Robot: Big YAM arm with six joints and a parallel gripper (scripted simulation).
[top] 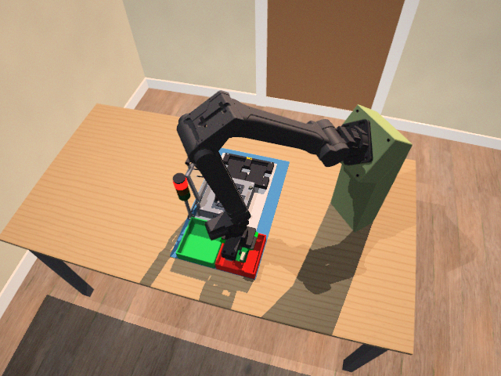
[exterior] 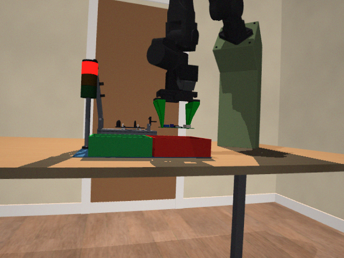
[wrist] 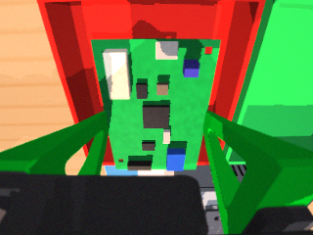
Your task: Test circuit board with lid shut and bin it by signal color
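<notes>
You have the board (wrist: 157, 105) clamped across its width between the gripper's (exterior: 176, 124) two green fingers, face up and level. It hangs above the red bin (exterior: 180, 146), not in it: from the side you see a clear gap between the board and the bin's rim. The tower (exterior: 89, 78) shows red, so this bin is the right one and the green bin (exterior: 120, 144), touching the red bin's side, is the one to avoid.

What matters for your next move is how the board's long axis sits against the red bin. Through the wrist camera, the long axis runs away from the hand, toward the bin's far wall, with the white connector (wrist: 116, 74) at the far end. The far end lies over the bin's floor, inside the far wall and both side walls. The near end is the doubt: it is in plain view just clear of the gripper body, and it may overhang the bin's near wall on the tester (exterior: 124, 128) side, though you cannot tell from these views.

So I judge the move to be straight down toward the red bin, perhaps with a small shift toward its far wall first, then a low release. The green bin's wall stands just beside the board's edge, so keep any sideways drift away from it.
</notes>
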